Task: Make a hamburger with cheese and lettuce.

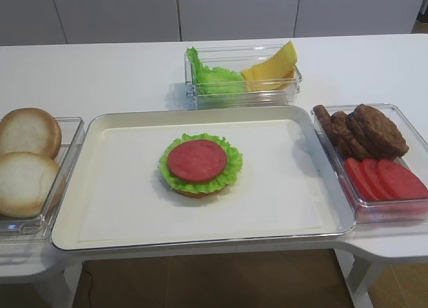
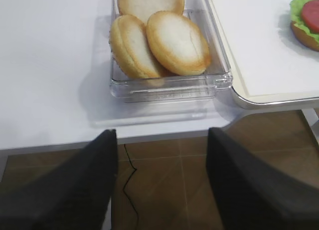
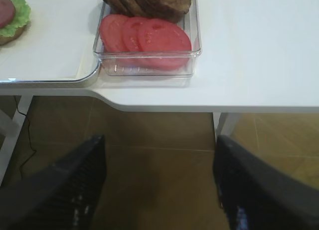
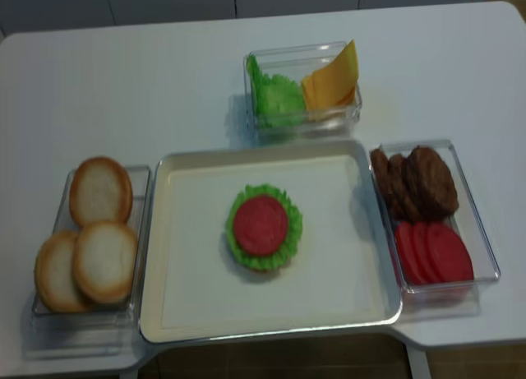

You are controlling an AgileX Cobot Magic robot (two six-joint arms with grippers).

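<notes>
The hamburger (image 1: 198, 166) (image 4: 263, 228) sits in the middle of the tray: a bun base, a frilly green leaf and a round red slice on top. Spare lettuce (image 1: 212, 77) and cheese (image 1: 273, 71) share a clear box behind the tray. My right gripper (image 3: 158, 140) hangs open and empty in front of the table edge, over the floor, below the red slices. My left gripper (image 2: 162, 132) is likewise open and empty, below the bun box. Neither gripper shows in the exterior views.
A cream tray (image 1: 281, 188) fills the table's front middle. Left of it is a clear box of pale bun halves (image 1: 27, 161) (image 2: 164, 40). On the right, a clear box holds brown patties (image 1: 364, 131) and red slices (image 1: 384, 178) (image 3: 144, 38).
</notes>
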